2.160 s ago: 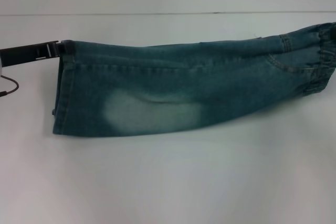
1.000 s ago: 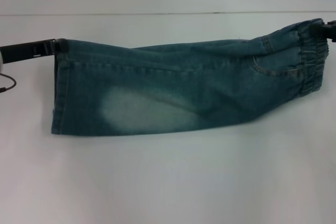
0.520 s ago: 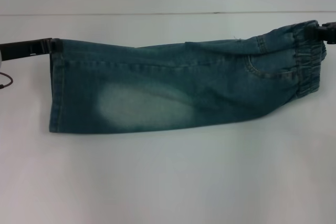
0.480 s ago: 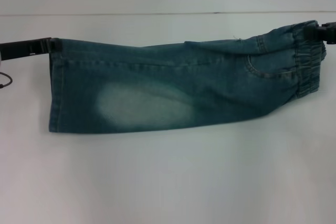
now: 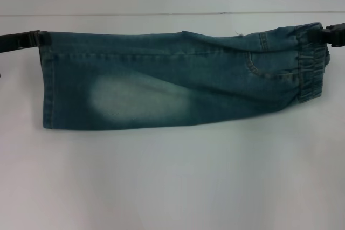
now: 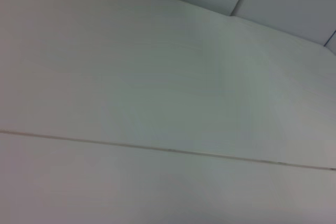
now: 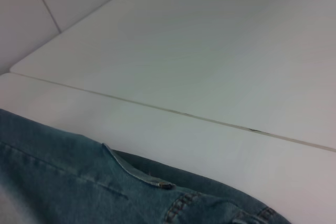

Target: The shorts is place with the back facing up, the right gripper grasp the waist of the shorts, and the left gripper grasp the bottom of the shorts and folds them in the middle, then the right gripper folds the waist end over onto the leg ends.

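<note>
Denim shorts (image 5: 178,87), already halved lengthwise, are hanging taut between the left hand (image 5: 33,40) pinching the leg hem and the right hand (image 5: 328,33) pinching the waistband, awaiting laying on the tabletop (image 5: 172,181) before the waist-over fold.

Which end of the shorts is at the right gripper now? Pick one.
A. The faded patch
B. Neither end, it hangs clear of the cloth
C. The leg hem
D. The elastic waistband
D. In the head view the right gripper sits at the far corner of the gathered elastic waistband of the shorts, while the left gripper is at the leg-hem corner.
</note>
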Available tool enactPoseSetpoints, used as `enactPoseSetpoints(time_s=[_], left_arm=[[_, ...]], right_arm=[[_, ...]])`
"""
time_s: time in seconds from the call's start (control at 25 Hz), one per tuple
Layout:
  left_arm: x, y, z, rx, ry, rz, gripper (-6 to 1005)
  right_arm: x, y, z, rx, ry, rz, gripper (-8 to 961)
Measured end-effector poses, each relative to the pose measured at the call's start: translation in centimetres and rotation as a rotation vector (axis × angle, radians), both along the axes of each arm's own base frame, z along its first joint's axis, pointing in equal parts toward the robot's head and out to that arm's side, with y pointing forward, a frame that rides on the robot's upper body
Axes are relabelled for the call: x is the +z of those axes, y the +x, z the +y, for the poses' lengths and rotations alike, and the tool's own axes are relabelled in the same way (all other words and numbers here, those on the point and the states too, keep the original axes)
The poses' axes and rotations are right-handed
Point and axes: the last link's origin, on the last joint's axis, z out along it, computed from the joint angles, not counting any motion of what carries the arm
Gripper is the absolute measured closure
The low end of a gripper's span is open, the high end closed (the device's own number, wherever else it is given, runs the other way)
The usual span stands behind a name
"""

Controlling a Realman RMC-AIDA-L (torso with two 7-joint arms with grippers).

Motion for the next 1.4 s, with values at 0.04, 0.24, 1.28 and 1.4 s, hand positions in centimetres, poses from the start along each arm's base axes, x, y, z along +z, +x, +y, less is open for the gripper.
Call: enactPoseSetpoints(time_s=[0.04,0.24,1.28,1.4], left_arm=[[0.0,0.0,0.0,0.001,0.000,0.000,996],[-0.1,0.0,0.0,0.002,-0.003,0.001,997],[-2.0,0.8,-0.3,-0.017,-0.045,0.000,973],[-2.4,1.1,-0.2,-0.025,-0.045,0.008,919]], right_arm=[[-0.1,-0.1,0.0,0.001,-0.001,0.001,891],[-0.2,-0.1,0.0,0.002,-0.001,0.002,890],[0.0,0.4,0.6,-0.021,0.050,-0.022,801],[0.0,0.5,0.8,-0.029,0.070,-0.029,736]])
